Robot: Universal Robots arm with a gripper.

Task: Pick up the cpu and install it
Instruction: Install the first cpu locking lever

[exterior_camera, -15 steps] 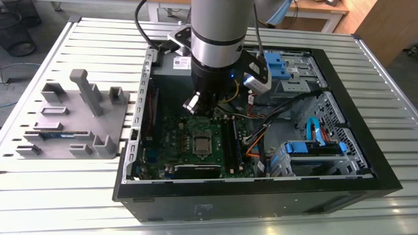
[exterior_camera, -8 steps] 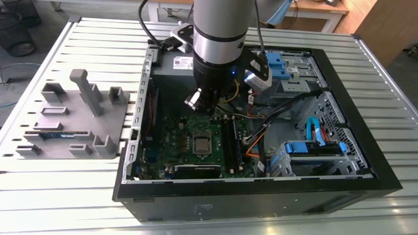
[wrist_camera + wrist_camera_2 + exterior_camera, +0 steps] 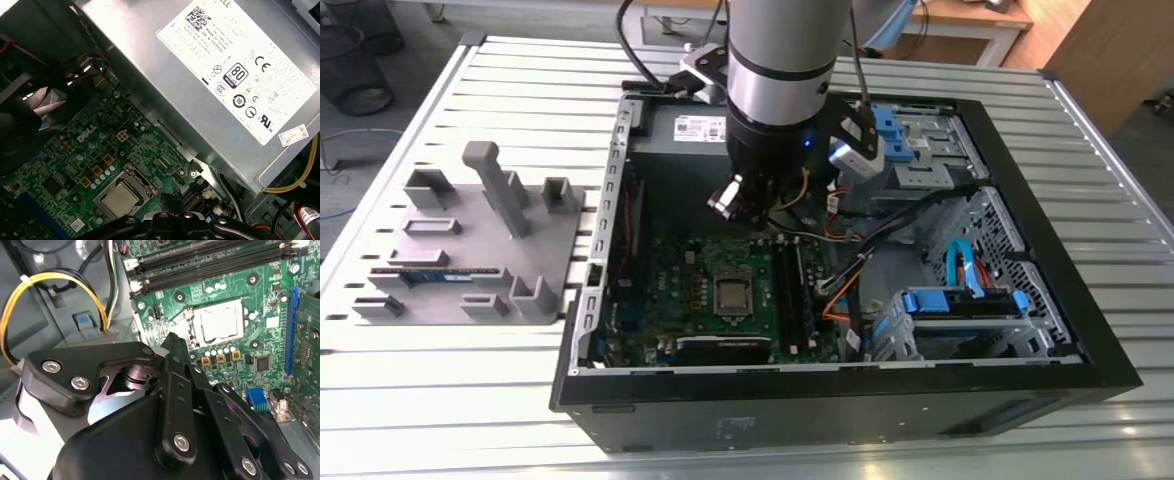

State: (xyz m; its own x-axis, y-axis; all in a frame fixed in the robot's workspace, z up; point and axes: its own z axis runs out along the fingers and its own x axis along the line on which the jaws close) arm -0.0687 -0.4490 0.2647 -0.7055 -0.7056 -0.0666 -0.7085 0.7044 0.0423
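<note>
Exterior view shows us an open black computer case (image 3: 847,400) lying on a slatted metal table (image 3: 440,400), with the silver arm (image 3: 781,60) reaching down into it over the green motherboard (image 3: 707,290). At the exterior view's left stands a grey parts holder (image 3: 467,250) carrying a memory stick (image 3: 434,272). Beyond the table we see wooden furniture (image 3: 1107,40) and a black wire bin (image 3: 354,60) on a grey floor.

We find the cpu (image 3: 120,199) sitting flat in its socket on the motherboard; in the second wrist view it (image 3: 220,322) shows as a pale square, and in the exterior view (image 3: 732,293) it lies nearer than the arm's tip. The hand (image 3: 172,340) hangs above the board, apart from the cpu, its black fingertips drawn together with nothing between them.

In the first wrist view the grey power supply (image 3: 165,75) bears a white label (image 3: 240,70) with certification marks and a barcode; we leave its print unread. Yellow and black wires (image 3: 30,290) run along the case wall.
</note>
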